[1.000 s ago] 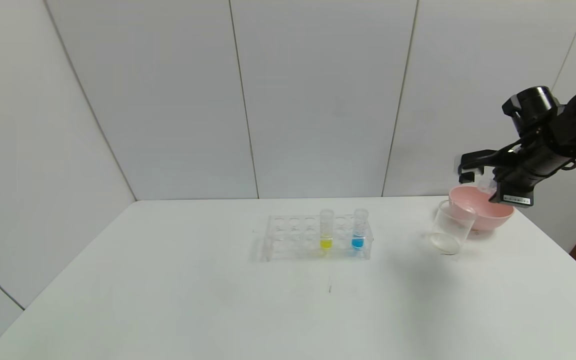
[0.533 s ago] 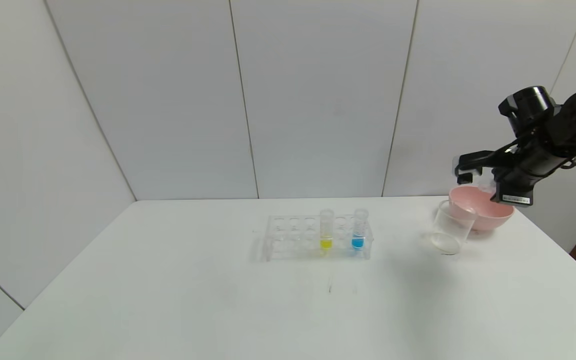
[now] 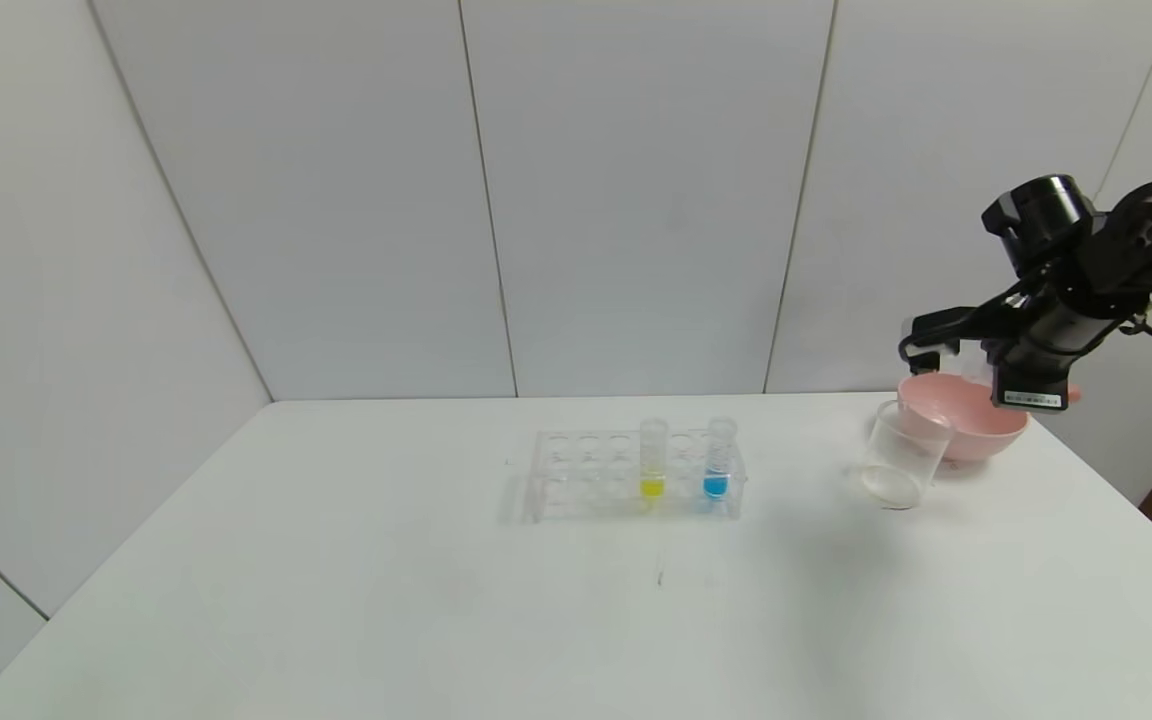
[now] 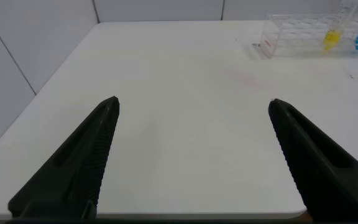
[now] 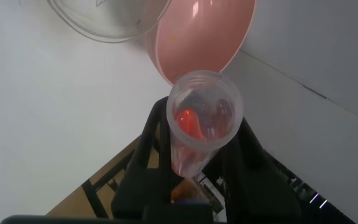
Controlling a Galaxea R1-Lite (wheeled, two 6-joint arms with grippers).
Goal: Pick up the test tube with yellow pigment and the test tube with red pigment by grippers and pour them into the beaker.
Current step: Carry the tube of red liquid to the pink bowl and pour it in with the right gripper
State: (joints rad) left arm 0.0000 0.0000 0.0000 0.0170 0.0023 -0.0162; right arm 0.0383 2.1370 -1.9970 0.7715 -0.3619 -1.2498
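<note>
My right gripper [image 3: 939,343] is shut on the test tube with red pigment [image 5: 194,121] and holds it in the air above the pink bowl, just right of the beaker [image 3: 900,455]. The tube's open mouth faces the right wrist camera and red liquid shows inside. The beaker [image 5: 107,15] stands upright on the table, clear and colourless. The test tube with yellow pigment [image 3: 652,461] stands in the clear rack [image 3: 586,480] at mid-table. My left gripper [image 4: 192,104] hangs open over bare table near the left side, with nothing between its fingers.
A blue-liquid tube [image 3: 717,461] stands in the rack right of the yellow one. The pink bowl [image 3: 976,435] sits behind and right of the beaker, close to the table's right edge. White wall panels close off the back.
The right arm has barely shifted over the pink bowl, still holding the red tube. Rack, beaker and bowl have not moved.
</note>
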